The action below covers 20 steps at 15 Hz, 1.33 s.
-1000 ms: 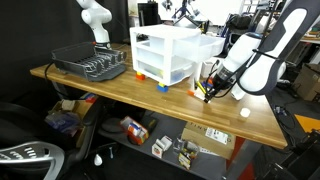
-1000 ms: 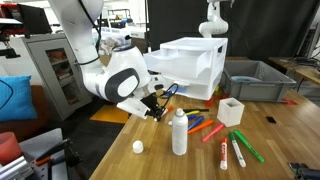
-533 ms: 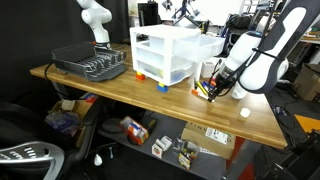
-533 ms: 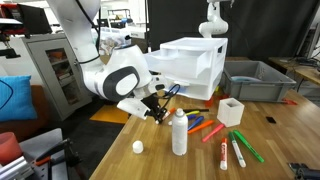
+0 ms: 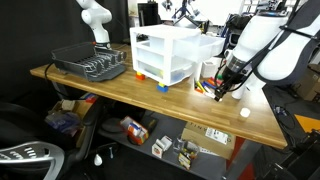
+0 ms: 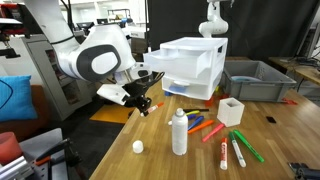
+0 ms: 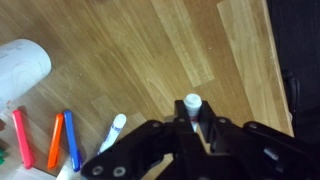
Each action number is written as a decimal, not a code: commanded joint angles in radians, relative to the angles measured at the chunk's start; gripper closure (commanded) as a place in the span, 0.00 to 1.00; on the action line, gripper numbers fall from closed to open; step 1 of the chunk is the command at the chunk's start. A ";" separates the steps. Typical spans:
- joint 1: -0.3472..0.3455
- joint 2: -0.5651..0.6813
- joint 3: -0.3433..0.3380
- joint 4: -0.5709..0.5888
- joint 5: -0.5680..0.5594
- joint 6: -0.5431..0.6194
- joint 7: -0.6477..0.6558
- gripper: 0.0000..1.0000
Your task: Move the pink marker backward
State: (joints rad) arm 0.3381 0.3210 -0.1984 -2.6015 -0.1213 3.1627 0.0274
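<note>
Pink marker (image 7: 20, 135) beside orange marker (image 7: 57, 140), near bottle (image 7: 25, 65)

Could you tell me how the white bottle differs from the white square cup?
The white bottle is tall, slim and round; the white square cup is short and boxy. In an exterior view the bottle stands nearer the camera than the cup. Both are white and upright.

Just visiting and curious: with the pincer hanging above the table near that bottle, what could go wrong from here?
1. The white bottle stands upright between the pincer and the markers; a low sweep might topple it.
2. The pink marker lies close beside the orange marker and the blue marker, so the pincer might grab the wrong one.
</note>
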 commanded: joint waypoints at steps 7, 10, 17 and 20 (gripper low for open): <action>0.535 -0.021 -0.645 -0.094 -0.222 -0.145 0.253 0.96; 0.624 -0.024 -0.773 -0.143 -0.282 -0.156 0.267 0.96; 0.582 -0.005 -0.834 -0.183 -0.368 -0.084 0.242 0.96; 0.434 -0.029 -0.721 -0.182 -0.376 -0.036 0.221 0.96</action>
State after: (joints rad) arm 0.9177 0.3025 -1.0302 -2.7831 -0.4651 3.0648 0.2642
